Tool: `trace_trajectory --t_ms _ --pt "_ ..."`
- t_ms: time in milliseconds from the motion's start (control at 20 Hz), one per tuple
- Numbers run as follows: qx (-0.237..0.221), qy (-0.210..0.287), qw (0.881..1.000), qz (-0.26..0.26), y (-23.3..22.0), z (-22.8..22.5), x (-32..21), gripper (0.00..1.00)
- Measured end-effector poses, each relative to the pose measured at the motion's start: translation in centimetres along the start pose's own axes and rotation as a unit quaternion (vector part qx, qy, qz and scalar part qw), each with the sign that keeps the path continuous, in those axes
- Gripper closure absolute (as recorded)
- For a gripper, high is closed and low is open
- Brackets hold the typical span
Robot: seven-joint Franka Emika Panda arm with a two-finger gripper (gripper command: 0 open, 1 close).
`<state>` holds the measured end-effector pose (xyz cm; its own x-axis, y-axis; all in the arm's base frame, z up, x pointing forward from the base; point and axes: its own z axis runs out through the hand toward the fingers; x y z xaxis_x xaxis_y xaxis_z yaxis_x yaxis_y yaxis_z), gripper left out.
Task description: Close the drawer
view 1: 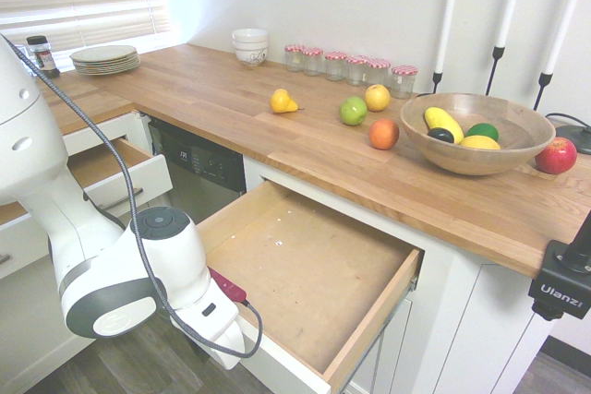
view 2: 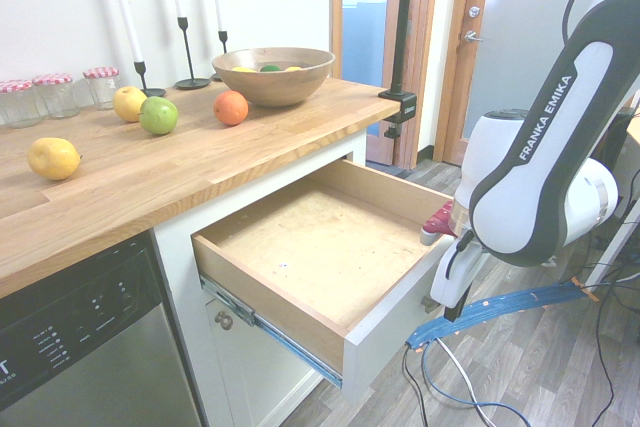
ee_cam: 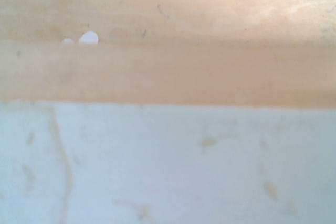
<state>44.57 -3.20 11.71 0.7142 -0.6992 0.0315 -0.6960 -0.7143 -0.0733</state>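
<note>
Light brown wood lines the bottom and sides of the large, wide, shallow drawer (view 1: 309, 274), which stands pulled far out from the white cabinet under the butcher-block wooden surface (view 1: 240, 103). Its white front panel sits right beside the white robot arm's end effector (view 2: 447, 299), which points downward at the drawer's outer edge. The end effector's fingers are nearly pinched together. The wrist view shows only the white top edge of the front panel (ee_cam: 168, 166) against the scuffed wooden drawer floor. Beyond the end effector, on the surface, rest a round wooden bowl of fruit (view 1: 476, 131), an orange (view 1: 383, 134), a green apple (view 1: 353, 111) and a yellow pear (view 1: 282, 101).
</note>
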Motion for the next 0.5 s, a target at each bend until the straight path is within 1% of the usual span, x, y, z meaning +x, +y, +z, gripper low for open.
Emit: trace_trajectory --t_ms 300,500 --pt "0.002 0.003 1.0 0.003 -0.2 0.4 0.2 1.0" --pt "0.009 0.01 1.0 0.009 -0.8 0.3 1.4 1.0"
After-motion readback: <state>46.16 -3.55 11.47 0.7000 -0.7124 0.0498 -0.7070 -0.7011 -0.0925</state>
